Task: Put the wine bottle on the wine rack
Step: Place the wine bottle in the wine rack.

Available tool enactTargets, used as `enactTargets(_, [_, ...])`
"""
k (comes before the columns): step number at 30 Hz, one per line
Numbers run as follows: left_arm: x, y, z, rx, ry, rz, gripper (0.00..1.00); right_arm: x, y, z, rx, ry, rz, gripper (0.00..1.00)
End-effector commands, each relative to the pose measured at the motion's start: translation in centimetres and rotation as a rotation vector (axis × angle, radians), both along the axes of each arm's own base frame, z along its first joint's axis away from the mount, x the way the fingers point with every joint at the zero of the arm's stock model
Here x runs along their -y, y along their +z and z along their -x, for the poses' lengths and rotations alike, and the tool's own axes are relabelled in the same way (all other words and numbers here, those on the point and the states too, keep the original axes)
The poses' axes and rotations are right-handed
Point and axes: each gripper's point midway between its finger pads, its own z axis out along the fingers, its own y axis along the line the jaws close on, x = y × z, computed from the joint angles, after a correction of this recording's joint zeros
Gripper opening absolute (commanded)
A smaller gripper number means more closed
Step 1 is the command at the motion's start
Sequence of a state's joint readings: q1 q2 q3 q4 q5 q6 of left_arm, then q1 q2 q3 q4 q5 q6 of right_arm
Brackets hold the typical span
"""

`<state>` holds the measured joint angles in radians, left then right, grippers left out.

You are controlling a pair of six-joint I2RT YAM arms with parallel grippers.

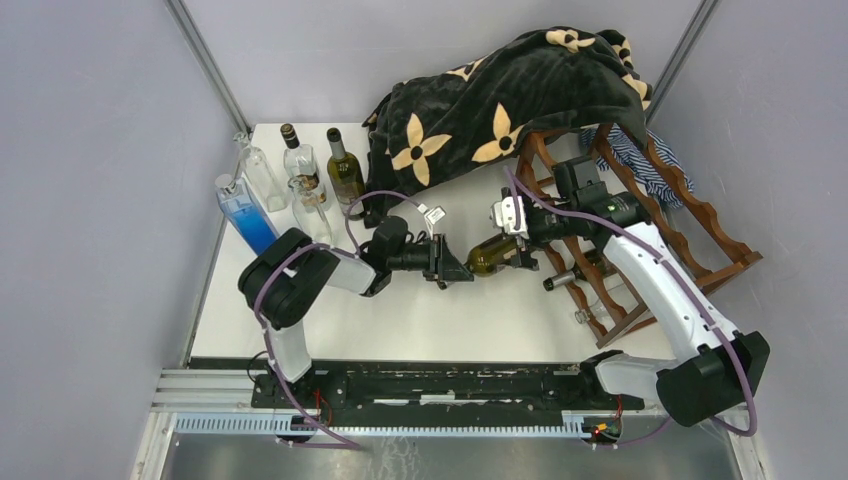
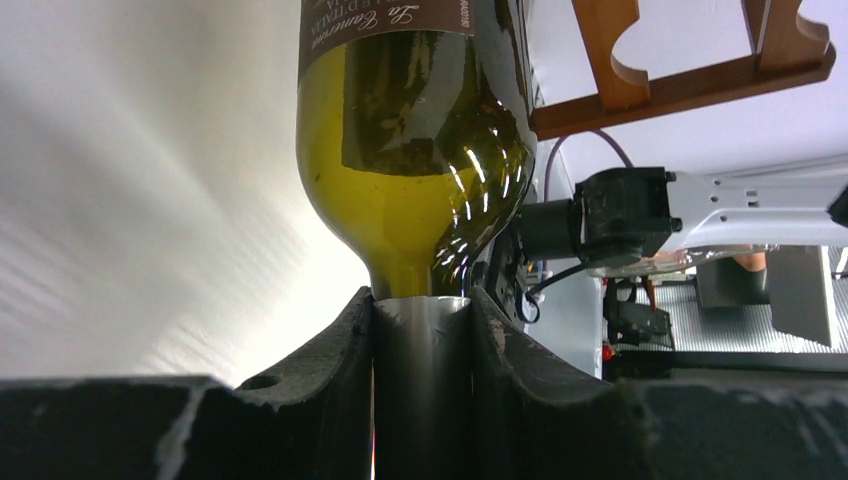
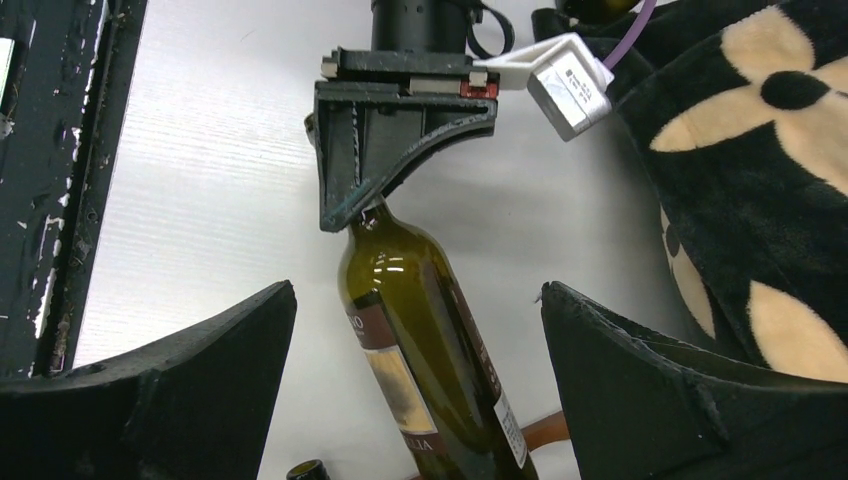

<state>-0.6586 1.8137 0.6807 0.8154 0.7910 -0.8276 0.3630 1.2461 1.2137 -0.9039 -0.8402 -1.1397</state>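
My left gripper (image 2: pixel 421 320) is clamped on the neck of the wine bottle (image 1: pixel 492 255), with its two dark fingers (image 2: pixel 330 370) pressed against the neck just below the shoulder. The bottle lies roughly level over the white table (image 1: pixel 330 330). Its neck points toward my left arm and its base toward my right one, out in the middle between the two arms. It is olive-green glass with a brown label. My right gripper (image 3: pixel 418 290) is spread wide above the bottle's body, and in the wrist view both of its fingertips stand clear of the glass. I cannot tell whether the bottle's base rests on the table.

The wine rack (image 1: pixel 712 222) stands at the right of the table, just beyond my right wrist. The bottle is not on it but just to its left. A dark bottle neck (image 1: pixel 565 278) sticks out of a lower tier. A black blanket (image 1: pixel 480 100) with cream flowers is draped over the rack's far end. At the back left of the table stand a blue bottle (image 1: pixel 245 215), a green wine bottle (image 1: pixel 345 170) and some clear bottles (image 1: pixel 262 175).
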Motion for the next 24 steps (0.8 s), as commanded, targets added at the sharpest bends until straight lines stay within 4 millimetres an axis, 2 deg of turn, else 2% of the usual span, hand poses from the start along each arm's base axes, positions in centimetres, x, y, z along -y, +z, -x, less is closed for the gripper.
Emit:
enactTargets(1, [2.2, 6.1, -1.3, 0.154, -0.051, 0.218, 0.02, -0.5, 3.1, 0.0, 0.060, 0.016, -0.086, 0.98])
enactTargets(12, [4.7, 5.1, -1.2, 0.125, -0.094, 0.221, 0.02, -0.3, 3.1, -0.1, 0.062, 0.009, -0.094, 0.98])
enactTargets(24, [7.4, 4.0, -2.6, 0.155, -0.099, 0.187, 0.02, -0.2, 3.3, 0.2, 0.065, 0.011, -0.104, 0.98])
